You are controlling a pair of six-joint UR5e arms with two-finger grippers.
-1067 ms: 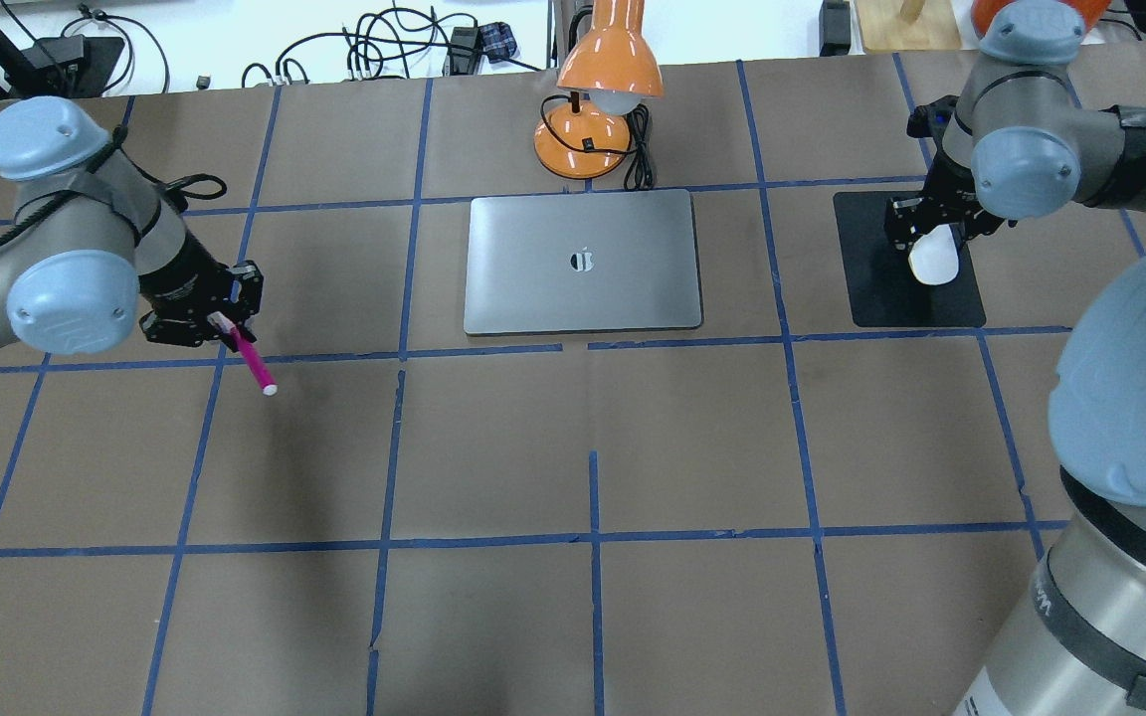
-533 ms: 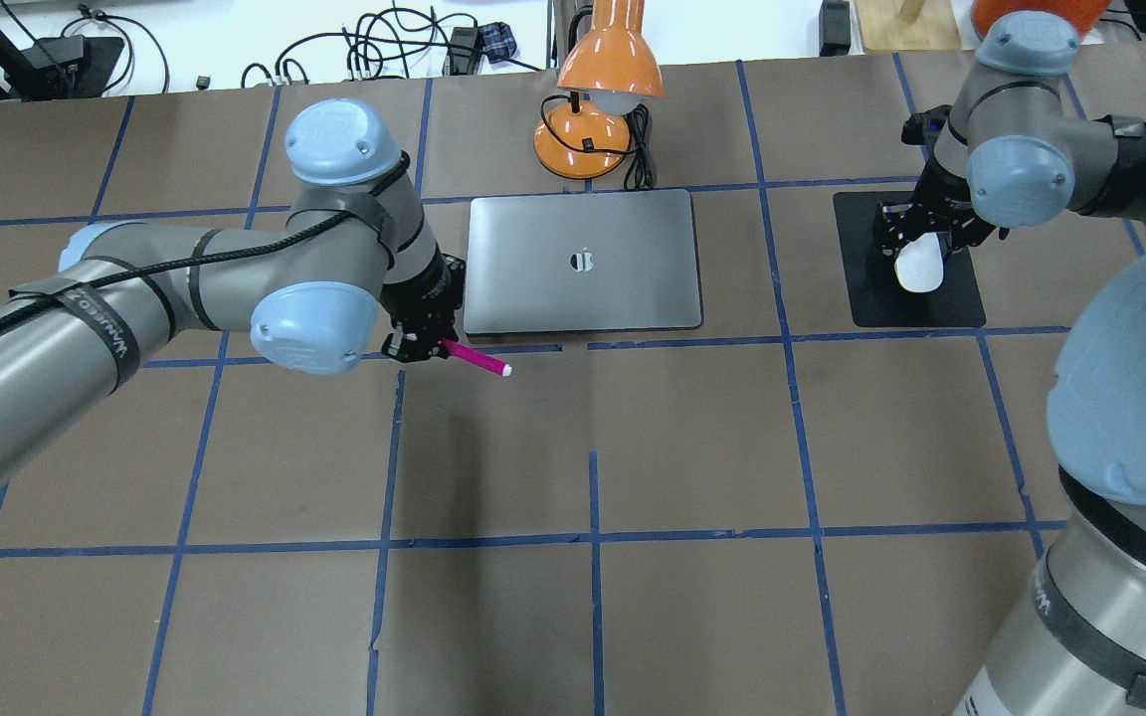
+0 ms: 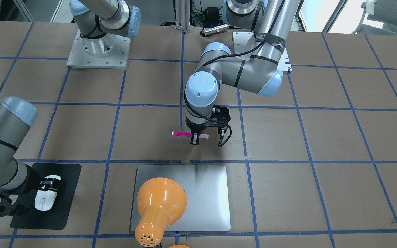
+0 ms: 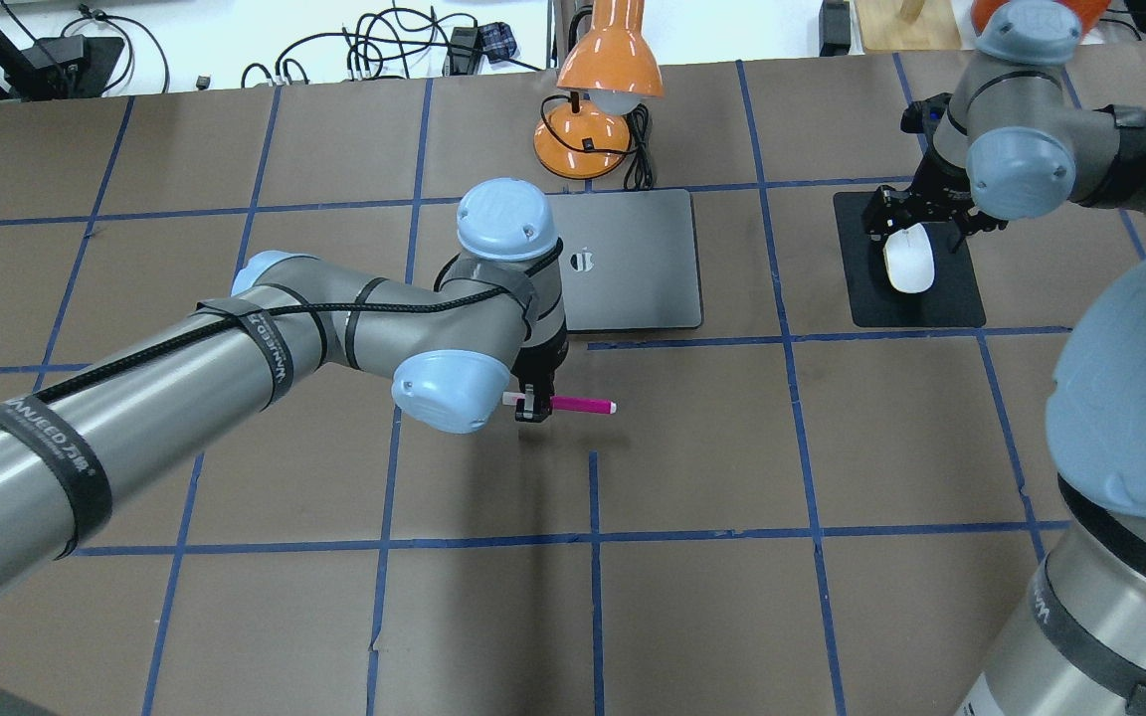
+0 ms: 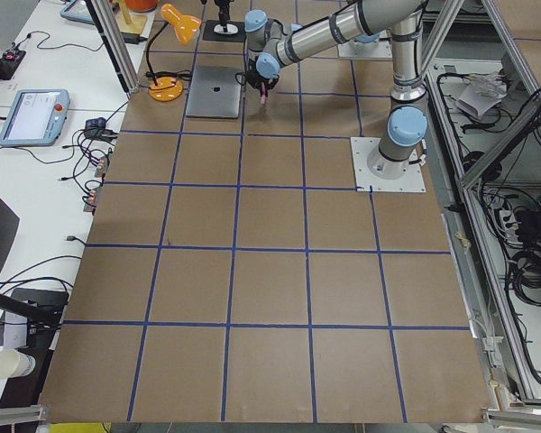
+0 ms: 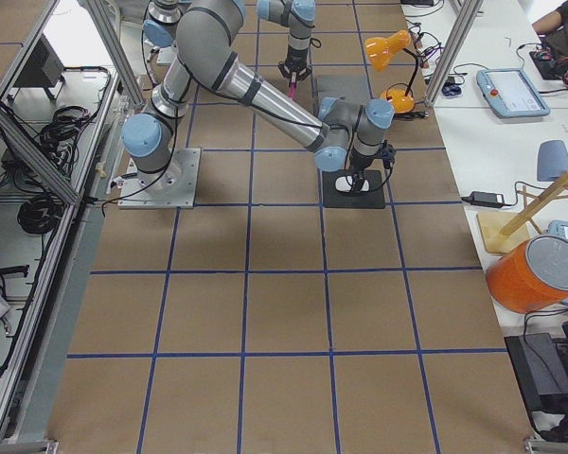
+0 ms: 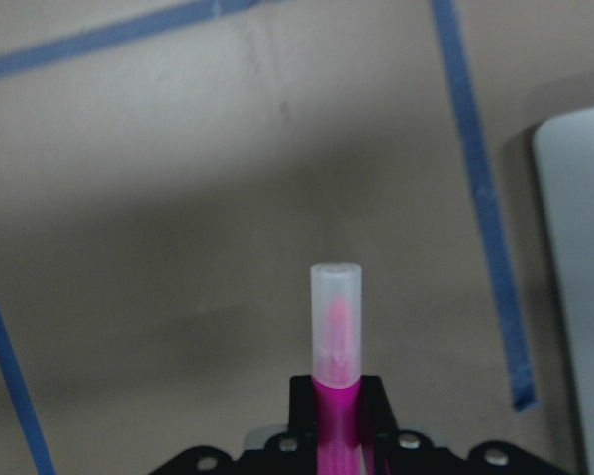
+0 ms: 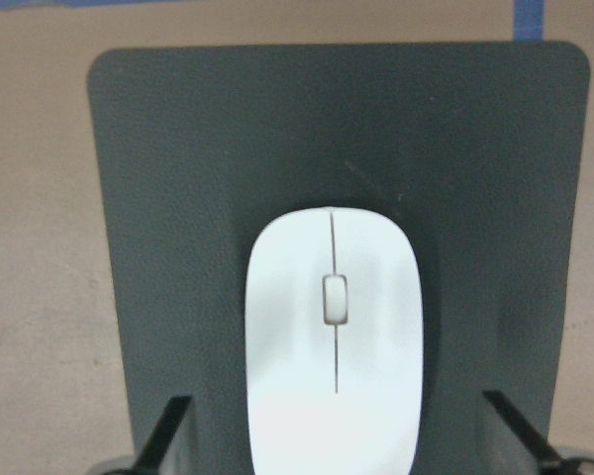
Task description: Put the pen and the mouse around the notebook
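One brown counter [image 4: 832,447] carries everything. In the overhead view the single notebook [image 4: 648,278] lies flat at upper centre. It looks heavy and rigid and probably need not be lifted. One orange lamp [image 4: 611,70] stands just above it. One black mat [image 4: 951,298] lies at upper right, well apart from the notebook.

One mouse [image 4: 909,264] rests on that mat. Its white shell looks light, hard and likely slippery, so a hold across its two long sides seems safest. The right end effector [image 4: 916,227] hangs over its rear, with the jaws spread wide on either side and gaps showing in the wrist view.

One pen [image 4: 578,405] is at centre frame, just below the notebook's lower edge and parallel to it. The left end effector [image 4: 531,406] is clamped on it near the pale end. The pen does not touch the counter. It looks light and stiff, with a round barrel that may roll once let go.
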